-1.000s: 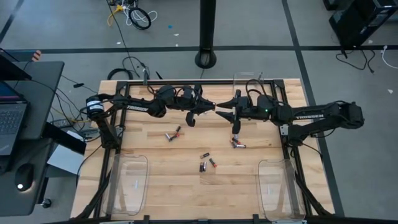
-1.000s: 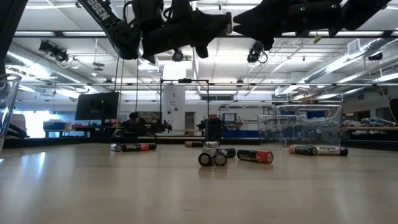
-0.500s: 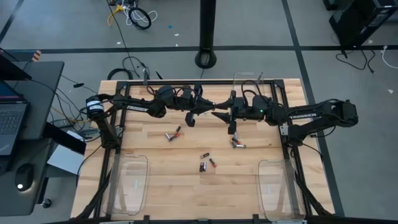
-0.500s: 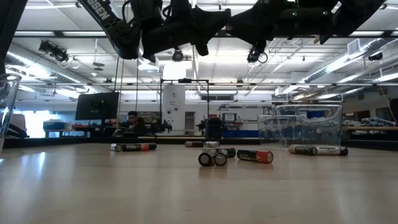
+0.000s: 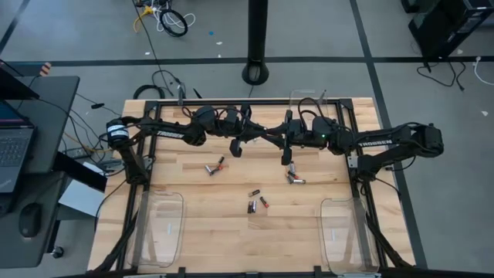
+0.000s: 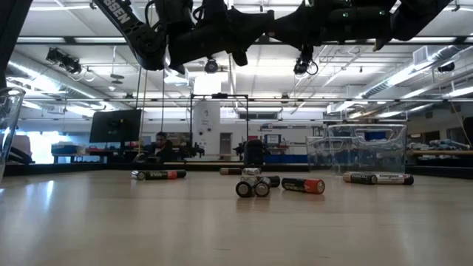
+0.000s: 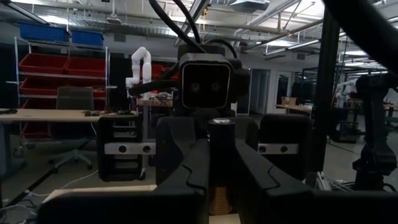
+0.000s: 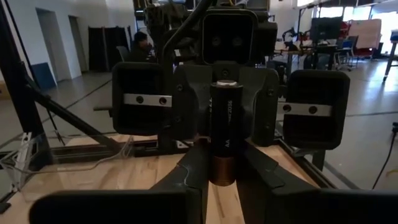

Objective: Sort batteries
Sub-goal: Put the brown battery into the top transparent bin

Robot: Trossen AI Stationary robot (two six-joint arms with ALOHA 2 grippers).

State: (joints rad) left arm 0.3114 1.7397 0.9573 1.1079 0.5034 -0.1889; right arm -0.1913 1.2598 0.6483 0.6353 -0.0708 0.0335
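Meeting tip to tip above the far middle of the worktop (image 5: 193, 232), the left end effector (image 5: 258, 136) and the right end effector (image 5: 272, 139) both clench on one black battery (image 8: 224, 134). In both wrist views the cell stands upright between the near fingers, with the other arm's wrist camera facing it from just behind — so this looks like a handover in the air, probably to turn the cell or to pass it to the arm nearer its tray. Which arm should let go, I cannot say.

The other batteries lie on the wood, well below the arms: a pair (image 5: 214, 166) left of centre, one group (image 5: 256, 202) near the middle, another cluster (image 5: 295, 179) under the right arm. The low view shows the middle group (image 6: 252, 188) as ends facing the camera, beside a red-banded cell (image 6: 303, 185). Two clear trays (image 5: 160, 228) wait at the near corners — both seem empty, so the sorting is, I judge, only at its beginning.
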